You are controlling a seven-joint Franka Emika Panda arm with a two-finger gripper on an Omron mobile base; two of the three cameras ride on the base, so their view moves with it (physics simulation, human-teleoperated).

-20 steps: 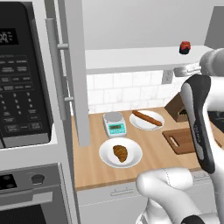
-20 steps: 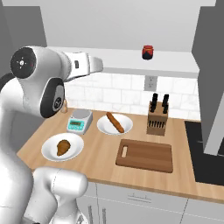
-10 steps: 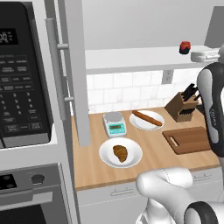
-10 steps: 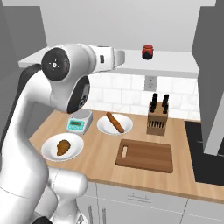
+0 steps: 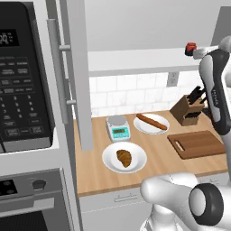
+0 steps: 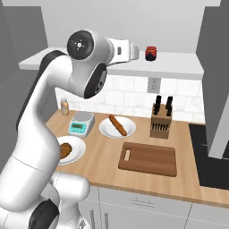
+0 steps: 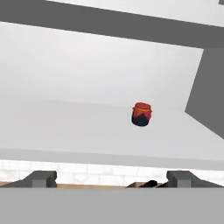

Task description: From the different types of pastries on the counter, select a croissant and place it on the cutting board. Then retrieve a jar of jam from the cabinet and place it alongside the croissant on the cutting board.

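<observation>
The tan wooden surface (image 6: 103,156) carries everything around the dark cutting board (image 6: 148,159), which lies bare. Behind the board stands a knife block (image 6: 160,122). Left of it rests a white plate (image 6: 117,127) bearing the long bread stick (image 6: 117,125), then a small scale (image 6: 81,123). Nearer the front edge, left of the board, another plate (image 5: 124,158) holds the croissant (image 5: 124,157). Up above the board, the cabinet shelf (image 6: 179,63) bears the red jam jar (image 6: 151,53).

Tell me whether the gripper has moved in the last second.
Yes. In the right base view the gripper has swung right along the cabinet shelf, closer to the jar of jam.
</observation>
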